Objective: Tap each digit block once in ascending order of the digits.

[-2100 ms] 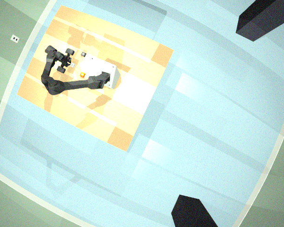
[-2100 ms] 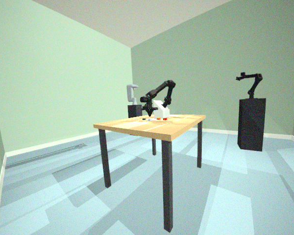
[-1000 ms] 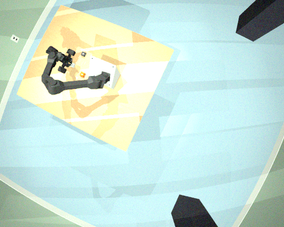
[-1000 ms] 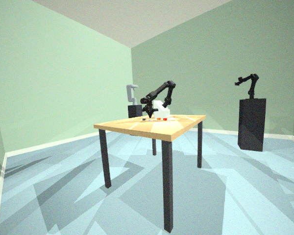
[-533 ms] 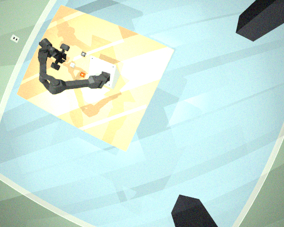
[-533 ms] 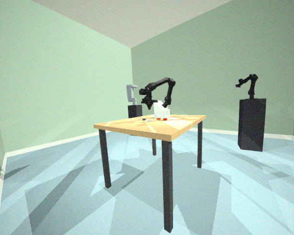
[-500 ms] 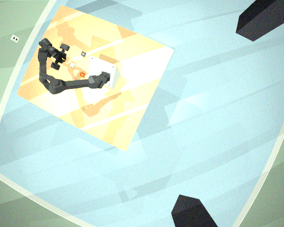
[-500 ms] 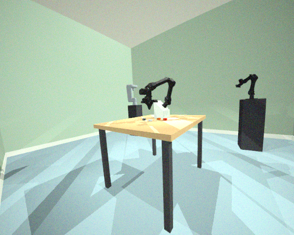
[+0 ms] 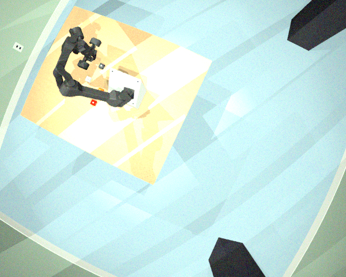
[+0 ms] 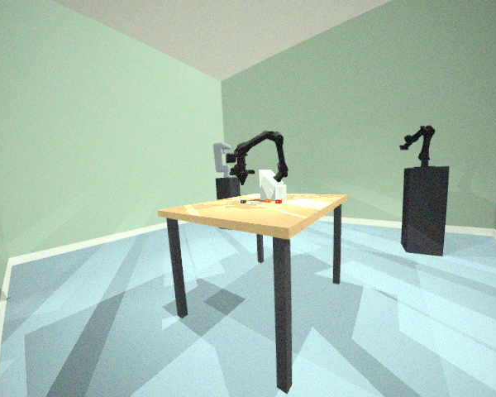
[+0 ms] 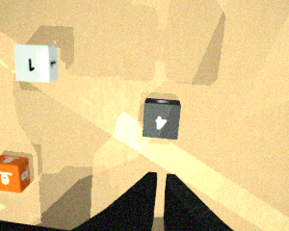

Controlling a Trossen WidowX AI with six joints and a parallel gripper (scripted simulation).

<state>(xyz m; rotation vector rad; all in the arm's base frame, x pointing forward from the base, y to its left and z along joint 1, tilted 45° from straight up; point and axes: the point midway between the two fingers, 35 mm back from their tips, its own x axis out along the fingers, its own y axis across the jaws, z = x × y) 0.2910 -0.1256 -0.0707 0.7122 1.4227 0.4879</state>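
Note:
My gripper [image 9: 91,55] [image 10: 242,182] [image 11: 161,181] is shut with nothing between its tips and hangs above the table, pointing down. In the wrist view its tips show just below a dark grey block [image 11: 161,120] [image 9: 101,66] [image 10: 243,201] with a white 4. A white block [image 11: 33,64] [image 9: 88,79] [image 10: 253,203] with a black 1 is at the wrist view's upper left. An orange block [image 11: 9,174] [image 9: 101,89] [image 10: 267,200] shows an upside-down barred digit, apparently 6. A red block [image 9: 93,102] [image 10: 279,201] is outside the wrist view; its digit is unreadable now.
The arm stands on a white angular base [image 9: 119,78] [image 10: 279,193] beside the blocks on the wooden table [image 9: 63,119] [image 10: 222,215]. In the top view the upper arm passes close to the orange block. Other arms on dark pedestals [image 10: 423,209] stand away from the table.

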